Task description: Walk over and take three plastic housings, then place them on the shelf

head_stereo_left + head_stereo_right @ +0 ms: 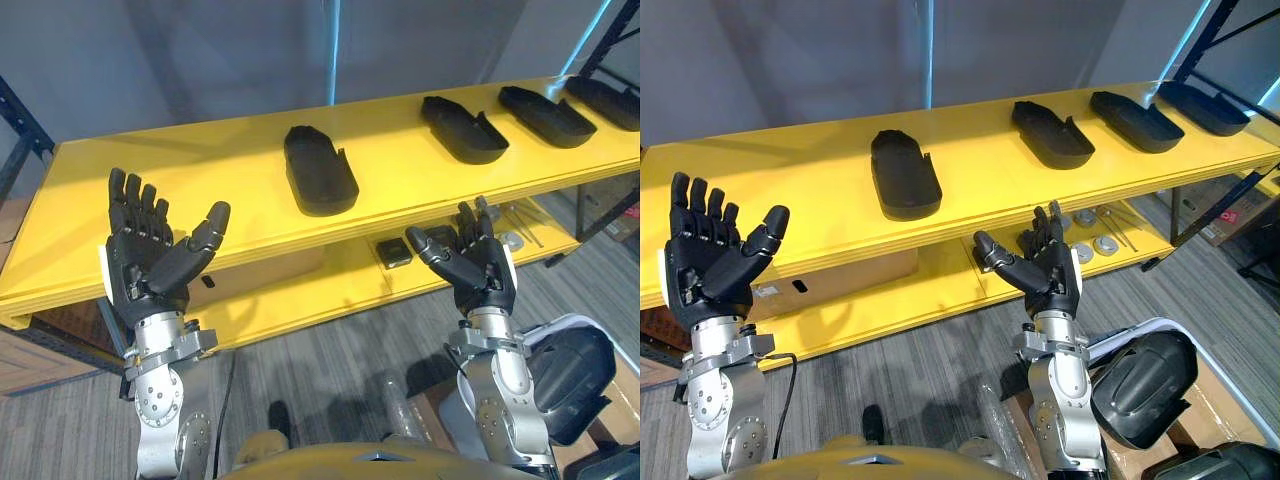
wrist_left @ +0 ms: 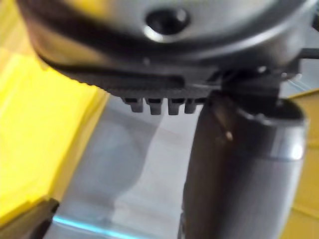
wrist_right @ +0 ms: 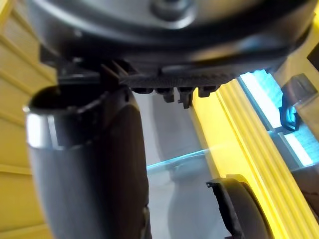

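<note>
Black plastic housings [image 1: 318, 170] are spread apart along the yellow shelf [image 1: 200, 160] across the upper frame. The left hand [image 1: 150, 255], lower left, and the right hand [image 1: 478, 262], lower right, are held wide open, palms facing inward, with nothing grasped.

The rightmost plastic housing [image 1: 606, 100] is cut off at upper right. Small silver parts [image 1: 1093, 244] past my right hand [image 1: 1050, 275] are too small to identify.

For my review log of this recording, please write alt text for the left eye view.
The left hand and right hand hover open and empty, palms facing inward, before a yellow shelf. Four black housings lie spaced in a row on its top board. Small parts sit on the lower board.
</note>
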Controlling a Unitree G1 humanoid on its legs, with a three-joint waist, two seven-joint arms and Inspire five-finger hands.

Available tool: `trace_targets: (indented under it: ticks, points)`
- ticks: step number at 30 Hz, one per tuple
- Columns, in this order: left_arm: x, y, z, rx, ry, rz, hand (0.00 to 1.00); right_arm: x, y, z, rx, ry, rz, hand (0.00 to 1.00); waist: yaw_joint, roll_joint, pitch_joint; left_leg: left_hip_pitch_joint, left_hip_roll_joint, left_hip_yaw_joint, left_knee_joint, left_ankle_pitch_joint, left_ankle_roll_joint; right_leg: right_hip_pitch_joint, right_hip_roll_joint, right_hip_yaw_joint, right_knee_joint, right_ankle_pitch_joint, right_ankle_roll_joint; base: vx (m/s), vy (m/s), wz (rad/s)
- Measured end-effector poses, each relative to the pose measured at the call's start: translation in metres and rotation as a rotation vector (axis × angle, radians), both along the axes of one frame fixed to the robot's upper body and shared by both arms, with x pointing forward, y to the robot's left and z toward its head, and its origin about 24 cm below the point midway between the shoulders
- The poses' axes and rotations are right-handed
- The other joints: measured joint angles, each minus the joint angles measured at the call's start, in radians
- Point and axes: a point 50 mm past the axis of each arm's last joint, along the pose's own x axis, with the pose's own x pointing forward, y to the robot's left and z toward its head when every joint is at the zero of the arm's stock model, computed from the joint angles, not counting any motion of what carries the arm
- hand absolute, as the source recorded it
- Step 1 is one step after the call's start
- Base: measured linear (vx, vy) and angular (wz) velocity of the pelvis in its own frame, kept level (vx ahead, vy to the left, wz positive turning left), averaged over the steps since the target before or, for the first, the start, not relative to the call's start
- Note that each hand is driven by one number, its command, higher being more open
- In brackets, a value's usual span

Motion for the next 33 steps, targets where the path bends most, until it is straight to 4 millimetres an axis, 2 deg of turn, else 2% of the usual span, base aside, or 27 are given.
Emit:
trace_targets:
  ticks: [4,8,11,20,23,25,26,27,30,33]
  points:
    - [-0.005,0.007,-0.005,0.165,0.121,0.086,1.00,0.005,0.015,-0.001,0.005,-0.005,0.069,1.00,0.028,0.002,0.020,-0.005,0.002,-0.002,0.000,0.004,-0.002,-0.011,-0.001,0.000,0.007,-0.003,-0.002,-0.02,0.006,0.02]
    - [-0.008,0.017,-0.010,0.172,0.191,0.180,1.00,0.014,0.049,0.002,-0.077,-0.030,0.187,1.00,0.047,0.001,0.020,-0.004,0.002,0.007,0.000,0.002,0.000,-0.016,0.000,0.014,0.006,-0.003,-0.003,0.00,0.007,-0.06]
    - [-0.012,0.024,-0.011,0.168,0.213,0.244,1.00,0.016,0.064,0.008,-0.125,-0.064,0.238,1.00,0.051,-0.002,0.020,-0.004,0.003,0.009,0.000,0.001,0.000,-0.017,0.000,0.016,0.004,-0.003,-0.003,0.00,0.000,0.00]
    - [-0.020,0.031,-0.020,0.177,0.283,0.246,1.00,0.017,0.069,0.008,-0.174,-0.056,0.253,1.00,0.056,-0.008,0.017,-0.008,0.006,0.007,0.000,-0.002,0.000,-0.012,0.007,0.013,-0.009,-0.003,-0.003,0.00,0.000,0.00]
    - [-0.022,0.035,-0.045,0.148,0.412,0.259,1.00,0.017,0.068,0.006,-0.182,-0.035,0.242,1.00,0.060,-0.007,0.017,-0.009,0.008,0.007,0.000,-0.003,-0.001,-0.012,0.009,0.013,-0.011,-0.003,-0.003,0.00,0.000,0.00]
    - [-0.030,0.040,-0.075,0.086,0.540,0.269,1.00,0.019,0.066,0.004,-0.190,-0.022,0.227,1.00,0.062,-0.009,0.016,-0.010,0.009,0.007,0.000,-0.003,-0.001,-0.013,0.010,0.013,-0.011,-0.004,-0.004,0.00,0.000,0.00]
    - [-0.032,0.041,-0.082,0.072,0.570,0.272,1.00,0.019,0.065,0.002,-0.193,-0.016,0.224,1.00,0.063,-0.010,0.015,-0.010,0.010,0.007,0.000,-0.003,-0.001,-0.013,0.010,0.013,-0.011,-0.004,-0.004,0.00,0.000,0.00]
    - [-0.040,0.044,-0.102,0.017,0.645,0.279,1.00,0.021,0.064,-0.002,-0.203,0.003,0.222,1.00,0.068,-0.013,0.013,-0.010,0.012,0.007,0.000,-0.003,-0.001,-0.012,0.013,0.013,-0.011,-0.004,-0.005,0.00,0.000,0.00]
    - [-0.054,0.044,-0.131,-0.056,0.767,0.271,1.00,0.028,0.063,-0.007,-0.225,0.024,0.231,1.00,0.076,-0.014,0.013,-0.010,0.016,0.007,0.000,-0.003,-0.002,-0.013,0.016,0.013,-0.011,-0.005,-0.005,0.00,0.000,0.00]
    - [-0.069,0.040,-0.152,-0.102,0.847,0.247,1.00,0.035,0.065,-0.006,-0.238,0.017,0.249,1.00,0.080,-0.014,0.013,-0.010,0.019,0.005,0.000,-0.001,-0.004,-0.012,0.020,0.011,-0.011,-0.005,-0.006,0.00,0.000,0.00]
